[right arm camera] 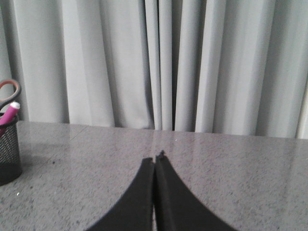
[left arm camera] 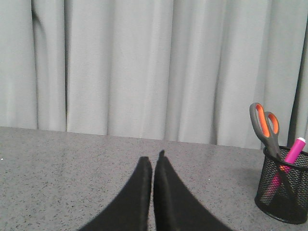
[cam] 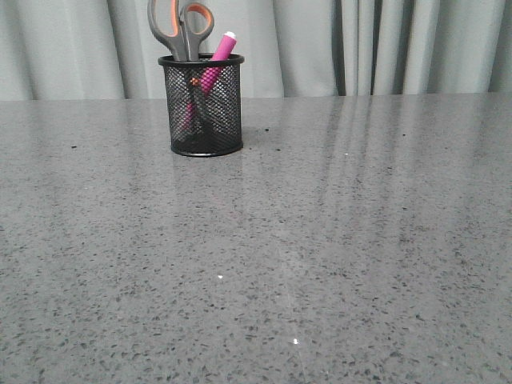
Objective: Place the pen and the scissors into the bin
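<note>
The black mesh bin (cam: 204, 112) stands upright at the back left of the grey table. The scissors (cam: 181, 26) stand in it, grey and orange handles up. The pink pen (cam: 219, 53) leans in it, white end up. The left wrist view shows the bin (left arm camera: 284, 192), the scissors (left arm camera: 264, 127) and the pen (left arm camera: 294, 151) off to one side of my left gripper (left arm camera: 153, 161), which is shut and empty over the table. The right wrist view shows the bin (right arm camera: 8, 154), the pen (right arm camera: 9, 114) and a scissors handle (right arm camera: 9, 89) at the frame edge. My right gripper (right arm camera: 154, 160) is shut and empty.
A grey speckled table (cam: 320, 240) runs to a pale curtain (cam: 360, 44) at the back. Neither arm shows in the front view.
</note>
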Robot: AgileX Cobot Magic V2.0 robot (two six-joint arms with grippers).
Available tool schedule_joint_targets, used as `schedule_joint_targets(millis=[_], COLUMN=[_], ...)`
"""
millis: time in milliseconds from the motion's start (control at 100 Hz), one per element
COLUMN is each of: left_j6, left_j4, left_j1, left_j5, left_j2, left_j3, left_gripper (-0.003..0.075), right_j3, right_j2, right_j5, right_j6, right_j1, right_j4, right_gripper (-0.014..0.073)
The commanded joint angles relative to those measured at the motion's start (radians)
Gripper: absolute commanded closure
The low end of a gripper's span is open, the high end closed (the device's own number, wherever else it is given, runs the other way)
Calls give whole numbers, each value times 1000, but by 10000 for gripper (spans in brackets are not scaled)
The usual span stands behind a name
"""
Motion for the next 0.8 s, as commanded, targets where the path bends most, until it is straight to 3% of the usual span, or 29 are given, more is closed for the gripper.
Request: schedule_joint_targets(millis=[0, 790], left_j6=[-4, -4], left_j4=[-14, -38], left_j1=[2, 2], left_j5=[-39, -39], left_j2=[10, 10], left_j3=[-26, -26], left_gripper=[739, 739], right_j3=[-25, -25], right_j2=[-1, -1], right_j5=[-103, -108], right_j6=[-10, -10], right_j1=[-7, -7], right_j4=[-17, -17], right_gripper=[666, 666])
